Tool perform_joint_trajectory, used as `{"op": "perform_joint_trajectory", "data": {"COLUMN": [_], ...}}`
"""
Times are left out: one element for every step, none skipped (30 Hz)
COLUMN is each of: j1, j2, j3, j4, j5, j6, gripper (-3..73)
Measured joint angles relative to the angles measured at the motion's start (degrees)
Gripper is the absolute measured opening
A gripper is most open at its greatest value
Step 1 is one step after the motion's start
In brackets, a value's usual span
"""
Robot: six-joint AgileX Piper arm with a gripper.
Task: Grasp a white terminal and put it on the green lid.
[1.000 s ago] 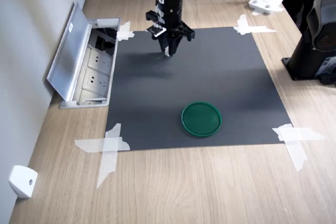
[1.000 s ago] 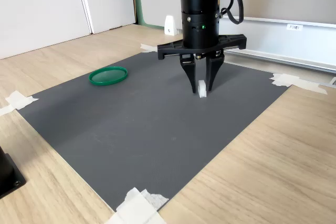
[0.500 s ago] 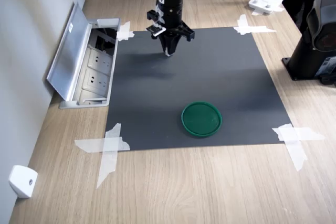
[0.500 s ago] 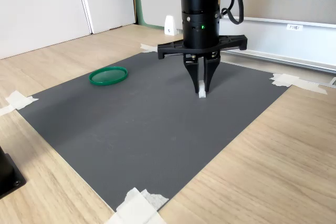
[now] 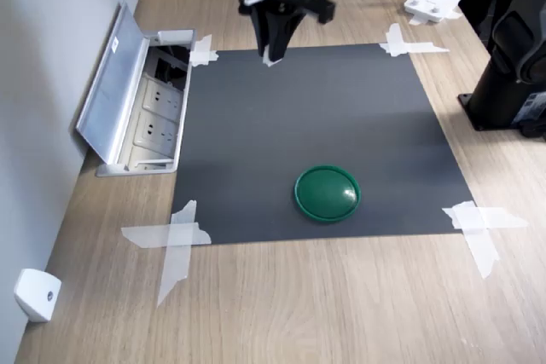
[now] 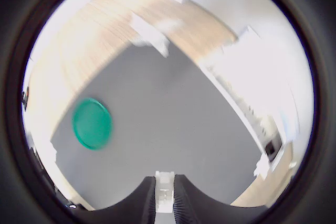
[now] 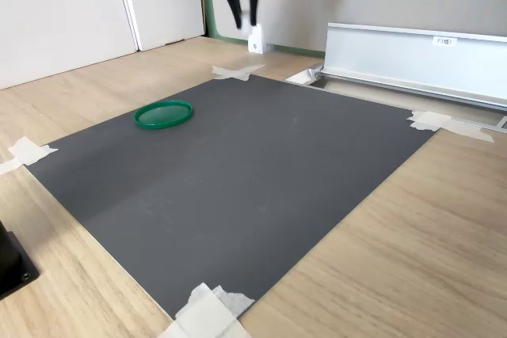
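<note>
terminal (image 6: pixel 164 190) in raised pincer (image 6: pixel 164 203)

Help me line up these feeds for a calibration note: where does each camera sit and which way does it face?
First exterior view: high above the mat's near edge, looking down at the green lid; gripper shows at top.
Second exterior view: low at a mat corner, looking across; gripper fingers show at top.
Wrist view: on the arm, looking down past the fingers clamping the white terminal.
All three share lid and mat.

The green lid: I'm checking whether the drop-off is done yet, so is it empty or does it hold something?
Empty. In both exterior views the green lid is bare; the white terminal sits clamped in the gripper.
</note>
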Motion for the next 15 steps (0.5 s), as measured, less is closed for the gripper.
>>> {"op": "perform_joint_trajectory", "data": {"j1": [2.2, 4.4, 6.7, 9.2, 11.8, 14.4, 16.5, 19.1, 21.8, 24.4, 26.9, 29.4, 31.6, 33.7, 35.2], "j2": [-1.1, -2.2, -3.1, -3.8, -4.2, -4.4, -4.4, -4.4, -4.4, -4.3, -4.3, -4.1, -3.6, -2.9, -2.1], "j3": [-0.6, -1.0, -1.2, -1.3, -1.4, -1.4, -1.4, -1.4, -1.4, -1.4, -1.4, -1.4, -1.4, -1.4, -1.5], "j4": [0.1, 0.1, 0.1, 0.1, 0.2, 0.2, 0.2, 0.2, 0.0, -0.4, -0.9, -1.6, -2.7, -3.5, -4.7], "j5": [0.8, 1.5, 2.1, 2.5, 2.8, 3.1, 3.1, 3.1, 3.1, 3.0, 2.9, 2.7, 2.3, 1.9, 1.6], "j6": [1.1, 2.3, 3.6, 4.9, 6.4, 7.9, 9.5, 11.1, 12.7, 14.2, 15.4, 16.9, 18.3, 19.3, 20.5], "gripper": [8.7, 8.7, 8.7, 8.7, 8.7, 8.7, 8.7, 8.7, 8.7, 8.7, 8.7, 8.7, 8.7, 8.7, 8.7]}}
